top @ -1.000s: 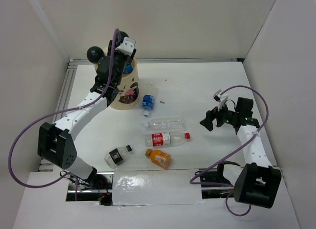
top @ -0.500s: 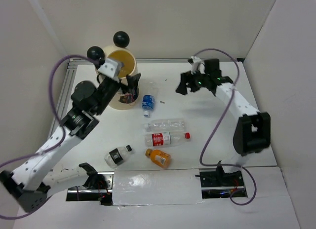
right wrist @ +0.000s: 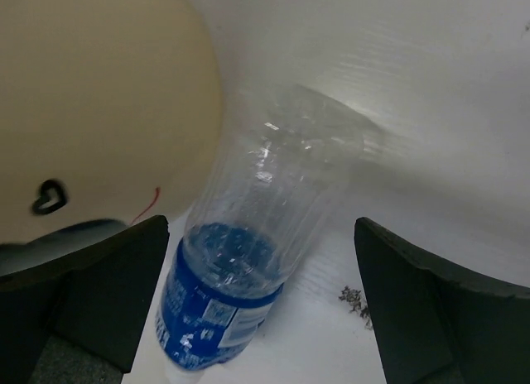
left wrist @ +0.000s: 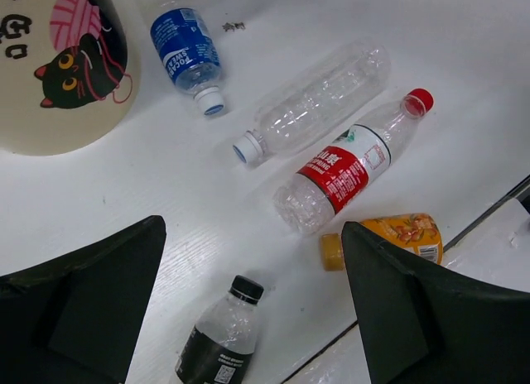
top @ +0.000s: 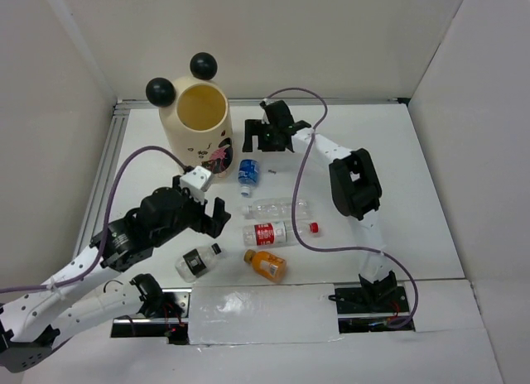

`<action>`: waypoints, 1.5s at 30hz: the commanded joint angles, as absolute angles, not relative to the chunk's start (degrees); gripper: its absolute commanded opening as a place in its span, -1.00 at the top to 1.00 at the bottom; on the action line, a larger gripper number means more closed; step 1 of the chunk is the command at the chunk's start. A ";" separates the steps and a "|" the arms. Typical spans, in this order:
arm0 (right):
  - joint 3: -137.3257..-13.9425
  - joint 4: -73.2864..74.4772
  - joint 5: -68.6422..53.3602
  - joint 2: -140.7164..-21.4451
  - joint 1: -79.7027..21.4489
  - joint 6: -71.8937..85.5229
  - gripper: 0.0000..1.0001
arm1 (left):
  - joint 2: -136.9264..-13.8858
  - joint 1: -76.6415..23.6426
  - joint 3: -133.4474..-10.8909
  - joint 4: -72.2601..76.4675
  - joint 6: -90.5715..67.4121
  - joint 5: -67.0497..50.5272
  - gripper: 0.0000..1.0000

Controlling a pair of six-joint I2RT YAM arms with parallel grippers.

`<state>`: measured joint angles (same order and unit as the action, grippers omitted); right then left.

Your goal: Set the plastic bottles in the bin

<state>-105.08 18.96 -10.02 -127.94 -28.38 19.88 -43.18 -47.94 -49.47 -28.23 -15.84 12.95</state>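
The left hand (top: 201,204) hangs released and empty over the near-left part of the desk (top: 414,152), its two dark fingers (left wrist: 91,301) spread wide with only bare desk between them. Seen from its wrist camera, the black-label bottle (left wrist: 219,338) lies on its side just under the gap, a little toward the left finger. The orange bottle (left wrist: 389,235) lies by the tip of the right finger. Ahead of the hand, the red-label bottle (left wrist: 344,169) and the plain clear bottle (left wrist: 319,98) lie side by side, close but apart. The blue-label bottle (left wrist: 184,46) and the bin (left wrist: 50,78) are farther ahead and to the left. The right hand (top: 263,136) is also released and holds nothing. It hovers at the far side of the desk, just beside the upright bin (top: 186,148). The blue-label bottle (right wrist: 240,268) lies on its side below this hand, framed between its wide-spread fingers (right wrist: 431,309) and touching neither. The bin's cream wall (right wrist: 99,111) fills the hand's left side, with the bottle close against it; whether they touch I cannot tell. From overhead, five bottles lie on the desk: blue-label (top: 248,170), plain clear (top: 277,208), red-label (top: 277,232), orange (top: 267,266) and black-label (top: 197,261).
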 commanded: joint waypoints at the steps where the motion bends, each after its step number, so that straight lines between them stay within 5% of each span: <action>1: -110.21 17.31 -3.88 -130.07 -28.04 24.08 -1.00 | -41.48 -48.52 -50.19 -30.58 -19.86 15.91 -1.00; 8: -112.15 16.09 -2.79 -135.87 -29.79 25.31 -1.00 | -43.76 -48.52 -49.66 -31.82 -18.11 14.07 -1.00; 13: -110.76 14.68 -8.33 -136.50 -28.66 26.54 -0.42 | -46.66 -48.52 -47.90 -31.82 -12.67 8.63 -1.00; 17: -107.86 14.15 -20.09 -133.43 -24.36 27.86 0.31 | -47.29 -49.04 -46.15 -30.67 -8.27 6.77 -1.00; 21: -105.82 13.54 -26.52 -127.63 -20.31 27.95 0.65 | -48.51 -49.66 -46.14 -30.15 -6.42 6.15 -1.00; 31: -113.37 -6.39 -49.70 -113.82 -13.36 19.70 0.75 | -56.15 -51.32 -52.10 -35.13 -3.87 3.08 -1.00; 45: -137.98 -21.17 -52.12 -122.59 -33.12 -4.47 0.98 | -59.85 -53.79 -61.08 -48.60 -15.90 2.56 -1.00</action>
